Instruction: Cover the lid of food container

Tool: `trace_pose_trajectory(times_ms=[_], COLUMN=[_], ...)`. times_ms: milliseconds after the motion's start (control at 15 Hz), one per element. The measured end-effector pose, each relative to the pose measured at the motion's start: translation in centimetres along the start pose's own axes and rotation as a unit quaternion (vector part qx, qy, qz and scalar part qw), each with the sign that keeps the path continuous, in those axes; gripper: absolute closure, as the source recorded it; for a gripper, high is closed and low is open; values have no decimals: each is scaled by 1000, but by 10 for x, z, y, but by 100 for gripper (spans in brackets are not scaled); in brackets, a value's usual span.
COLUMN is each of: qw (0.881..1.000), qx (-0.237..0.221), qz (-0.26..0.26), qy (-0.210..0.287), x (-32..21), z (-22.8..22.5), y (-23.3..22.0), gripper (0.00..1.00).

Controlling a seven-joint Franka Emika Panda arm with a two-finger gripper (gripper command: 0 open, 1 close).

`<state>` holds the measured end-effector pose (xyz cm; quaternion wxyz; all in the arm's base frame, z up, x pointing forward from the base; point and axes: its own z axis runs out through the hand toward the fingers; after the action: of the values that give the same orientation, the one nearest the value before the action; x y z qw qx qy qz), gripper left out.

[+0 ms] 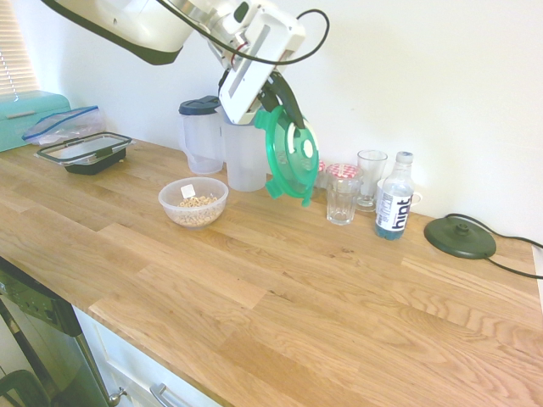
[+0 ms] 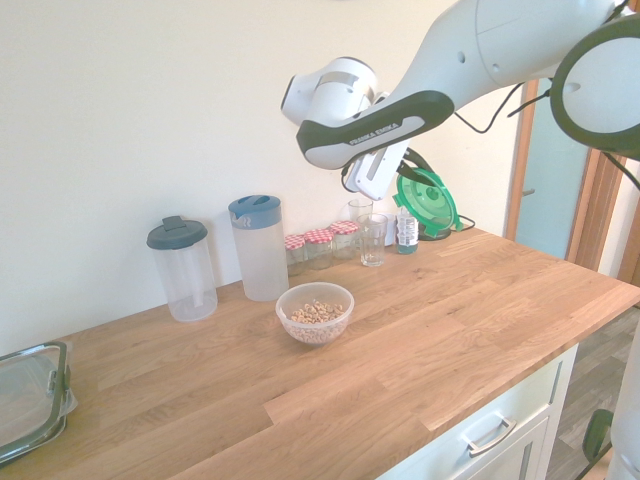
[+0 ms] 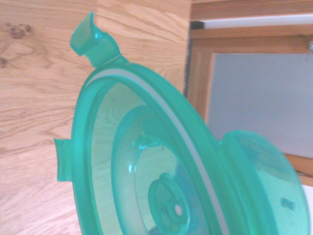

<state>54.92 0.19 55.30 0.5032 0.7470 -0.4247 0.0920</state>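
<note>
The claw (image 1: 284, 106) is squeezing shut on the green lid (image 1: 291, 157), holding it tipped up high; the bowl (image 1: 193, 202) is sitting open on the table (image 1: 297, 280), waiting.

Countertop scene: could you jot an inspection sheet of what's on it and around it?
Surface: wooden countertop, looks dry.
Job's things: green lid held tilted in the air; bowl of grain uncovered, apart from the lid.
Clutter: two pitchers, glasses, red-topped jars, water bottle, rectangular container.
Grippers: gripper, jaws shut on the lid's rim.
Cables: black cord from a round kettle base.
Surroundings: white wall, drawers below.
</note>
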Motion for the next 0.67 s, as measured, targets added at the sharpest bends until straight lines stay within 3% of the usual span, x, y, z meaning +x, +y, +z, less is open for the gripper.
trace_pose_trajectory(times_ms=[133,667], qw=[999,991], qx=[-33,-37], qz=[10,1], qy=[40,129], x=[-23,-132], z=[-36,-118], y=[-9,-75], gripper=[100,100])
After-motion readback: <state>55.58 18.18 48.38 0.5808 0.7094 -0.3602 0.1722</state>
